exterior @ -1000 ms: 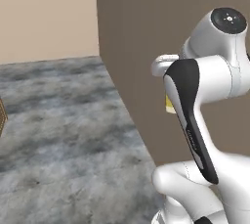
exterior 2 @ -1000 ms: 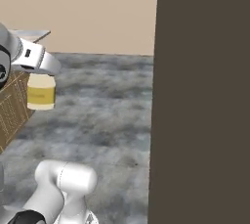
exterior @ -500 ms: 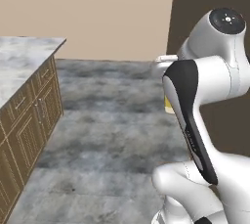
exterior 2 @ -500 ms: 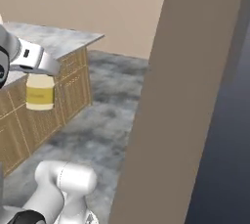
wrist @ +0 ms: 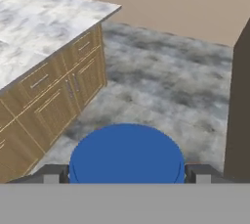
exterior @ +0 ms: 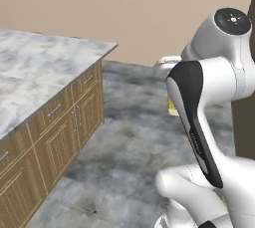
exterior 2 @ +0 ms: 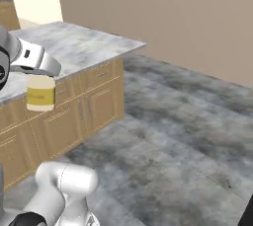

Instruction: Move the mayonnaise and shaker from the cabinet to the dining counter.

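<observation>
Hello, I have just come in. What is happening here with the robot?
The robot arm is carrying the mayonnaise in its gripper, one finger on each side of the blue lid. The jar hangs in the air above the grey floor. The dining counter, with its marble top and wooden drawers, is close by, and the jar is not yet on it.

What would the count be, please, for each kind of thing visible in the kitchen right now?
Jars: 1, the mayonnaise held in the gripper
Counters: 1, the marble dining counter
Grippers: 1
Total: 3
</observation>
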